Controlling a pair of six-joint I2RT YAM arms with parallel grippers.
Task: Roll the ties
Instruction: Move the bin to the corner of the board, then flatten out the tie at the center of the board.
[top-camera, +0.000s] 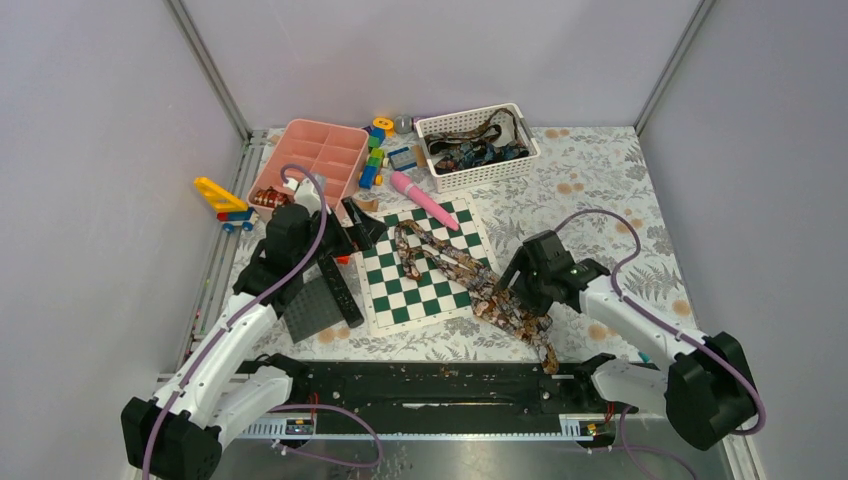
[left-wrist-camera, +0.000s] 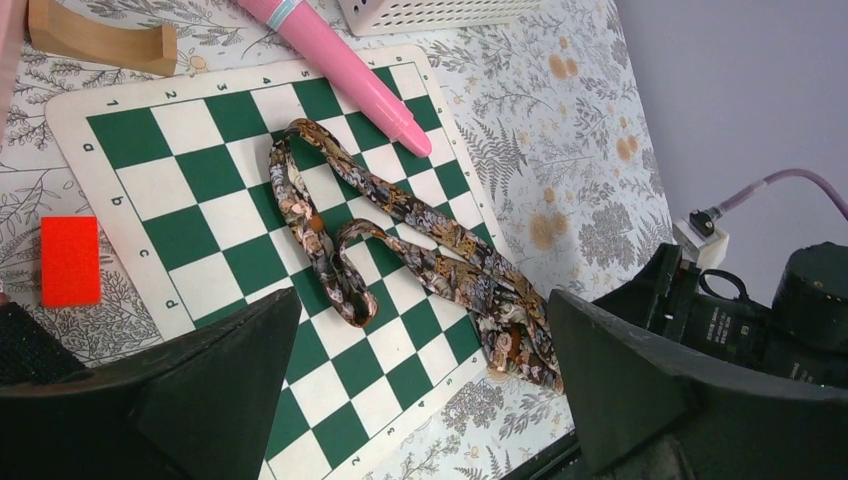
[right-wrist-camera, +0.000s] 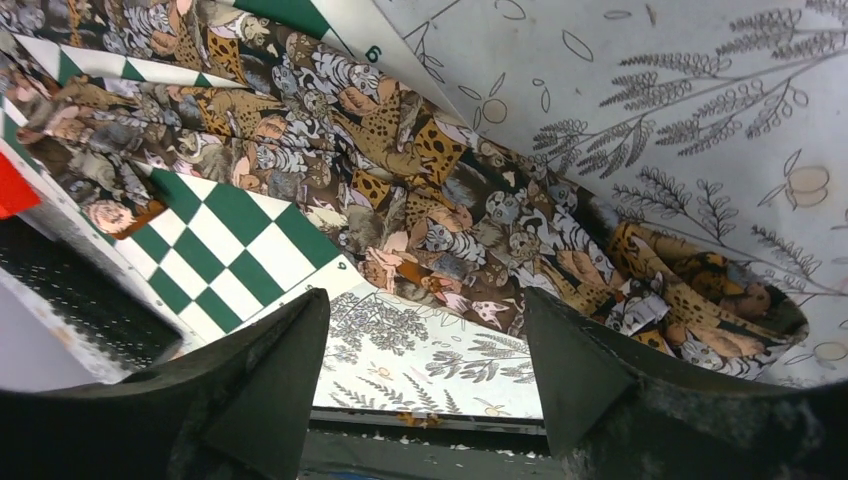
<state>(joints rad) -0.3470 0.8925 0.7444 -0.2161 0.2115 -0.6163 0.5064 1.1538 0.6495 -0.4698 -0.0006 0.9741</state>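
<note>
One long brown patterned tie (top-camera: 470, 280) lies unrolled in loops across the green-and-white chessboard (top-camera: 420, 300), and its wide end trails off the board toward the near table edge. More ties (top-camera: 470, 145) sit in the white basket (top-camera: 520, 160) at the back. My right gripper (top-camera: 512, 285) is low over the tie's wide part. In the right wrist view the right gripper (right-wrist-camera: 425, 297) is open, with the tie (right-wrist-camera: 430, 190) just beyond its fingertips and only tablecloth between them. My left gripper (left-wrist-camera: 425, 300) is open above the board's left side and looks at the tie (left-wrist-camera: 420, 235).
A pink marker (top-camera: 425, 200) lies on the board's far corner. A pink tray (top-camera: 300, 135) and toy blocks (top-camera: 375, 150) are at the back left. A black remote (top-camera: 340, 290) and a grey plate (top-camera: 315, 310) lie left of the board, with a red block (left-wrist-camera: 70, 260) nearby.
</note>
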